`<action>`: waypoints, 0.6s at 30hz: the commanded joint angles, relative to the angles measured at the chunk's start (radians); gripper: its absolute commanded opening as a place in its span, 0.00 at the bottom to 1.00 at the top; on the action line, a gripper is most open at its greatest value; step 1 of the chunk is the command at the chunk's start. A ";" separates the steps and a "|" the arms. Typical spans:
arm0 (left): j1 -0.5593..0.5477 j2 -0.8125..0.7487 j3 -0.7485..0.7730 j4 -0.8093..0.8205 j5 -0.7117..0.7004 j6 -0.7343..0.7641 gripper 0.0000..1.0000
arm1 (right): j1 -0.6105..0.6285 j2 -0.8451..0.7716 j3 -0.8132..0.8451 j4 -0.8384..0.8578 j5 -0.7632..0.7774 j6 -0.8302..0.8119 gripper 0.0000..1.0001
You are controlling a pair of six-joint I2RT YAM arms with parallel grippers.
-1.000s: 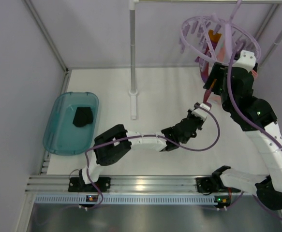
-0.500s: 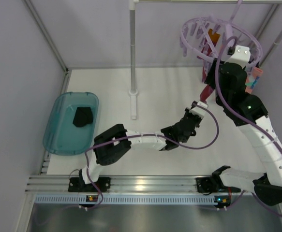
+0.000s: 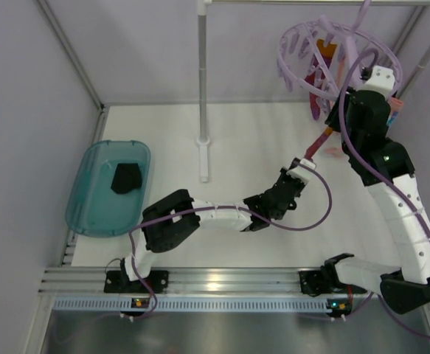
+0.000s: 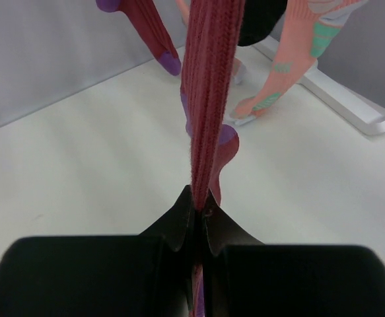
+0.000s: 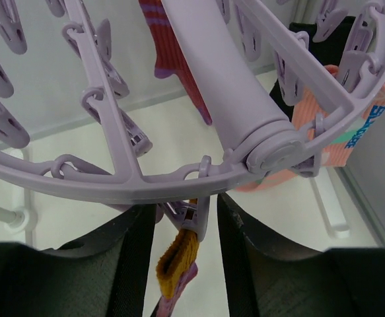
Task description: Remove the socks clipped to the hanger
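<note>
Step in hand: freeing one sock. The left tool is clenched on the lower end of a magenta-red sock, a ribbed knit drawn taut above the smooth white desk. Farther up, the right tool brackets a peg of the hanger, jaws apart and not visibly pressing it. An orange cuff hangs clipped in that peg. The hanger is a rigid, glossy lilac ring at the far right. Next move, by judgement: squeeze the peg's levers squarely, then draw the sock downward.
</note>
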 commanded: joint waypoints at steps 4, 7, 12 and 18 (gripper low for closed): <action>-0.006 -0.066 0.001 0.058 -0.001 0.008 0.00 | -0.018 -0.005 0.004 0.092 -0.065 -0.024 0.35; -0.006 -0.064 0.003 0.058 -0.001 0.008 0.00 | -0.018 0.001 0.012 0.092 -0.073 -0.022 0.32; -0.006 -0.065 0.001 0.058 -0.005 0.007 0.00 | -0.018 0.018 0.033 0.071 -0.073 -0.019 0.21; -0.006 -0.064 -0.001 0.058 -0.011 0.004 0.00 | -0.018 0.037 0.055 0.037 -0.077 -0.001 0.00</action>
